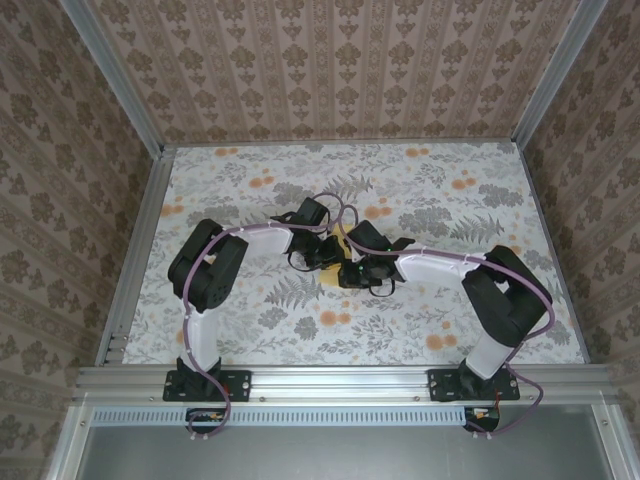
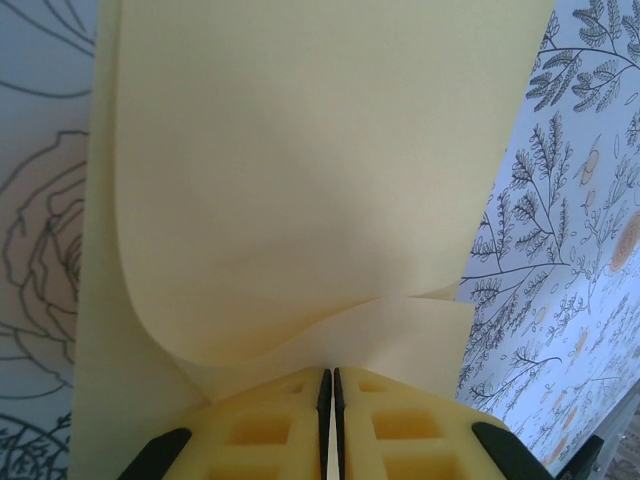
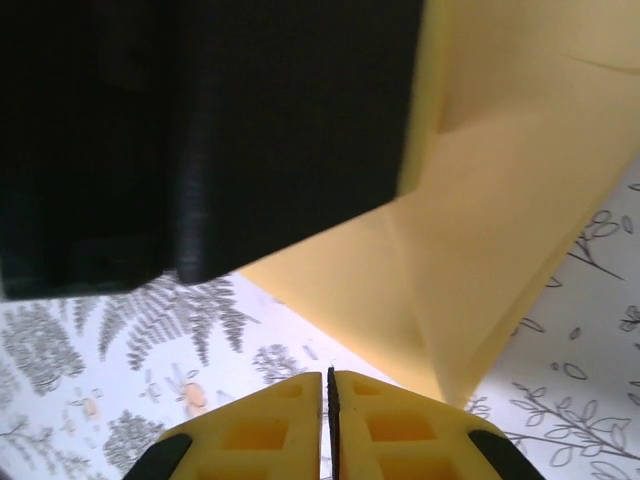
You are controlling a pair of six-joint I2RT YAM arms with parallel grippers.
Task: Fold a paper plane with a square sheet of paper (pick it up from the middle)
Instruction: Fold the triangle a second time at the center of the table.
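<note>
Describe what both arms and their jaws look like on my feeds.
Left arm and right arm match: black joint housings, white links, black bases, a pale purple cable running along each. In the wrist views the jaws are yellow with rectangular recesses and black outer corners.

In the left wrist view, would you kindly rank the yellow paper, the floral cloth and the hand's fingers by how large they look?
1. The square sheet of paper, covering most of the picture.
2. The floral cloth, on both sides.
3. The fingers of the left hand, enlarged by nearness to the camera.
</note>
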